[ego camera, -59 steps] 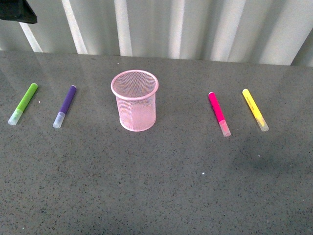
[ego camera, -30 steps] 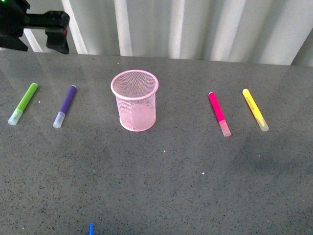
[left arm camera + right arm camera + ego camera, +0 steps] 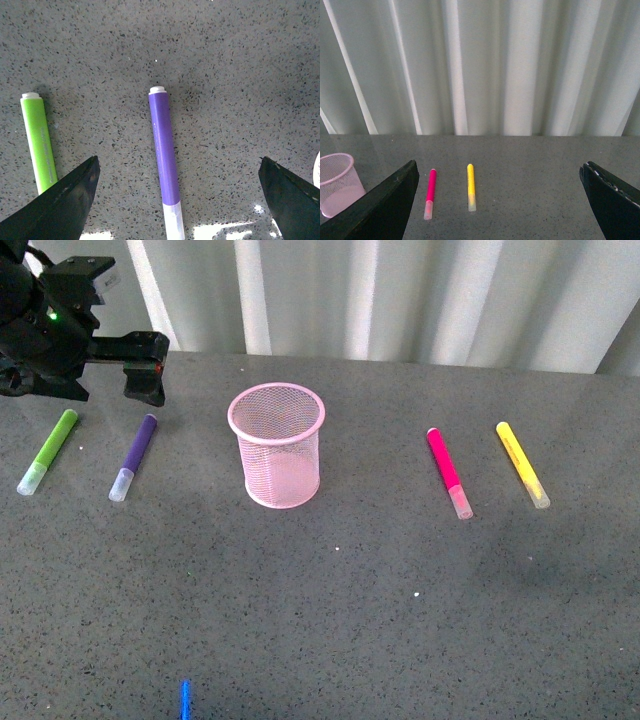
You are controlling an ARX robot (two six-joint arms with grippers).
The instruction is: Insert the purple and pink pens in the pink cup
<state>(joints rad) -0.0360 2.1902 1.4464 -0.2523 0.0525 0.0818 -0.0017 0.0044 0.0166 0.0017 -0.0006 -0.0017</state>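
While the left gripper (image 3: 177,167) hovers open-jawed over the purple pen (image 3: 134,456), left of the cup (image 3: 277,445), with the pink pen (image 3: 447,471) at right, an off-centre descent could roll it away or catch the green pen (image 3: 48,450).

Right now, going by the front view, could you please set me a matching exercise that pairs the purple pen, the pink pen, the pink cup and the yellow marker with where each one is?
Things:
1. purple pen
2. pink pen
3. pink cup
4. yellow marker

Places:
a. lying furthest to the right
b. standing upright in the middle
c. lying between the lime-green marker and the cup
d. lying between the cup and the yellow marker

Pairs: 1-c, 2-d, 3-b, 4-a.
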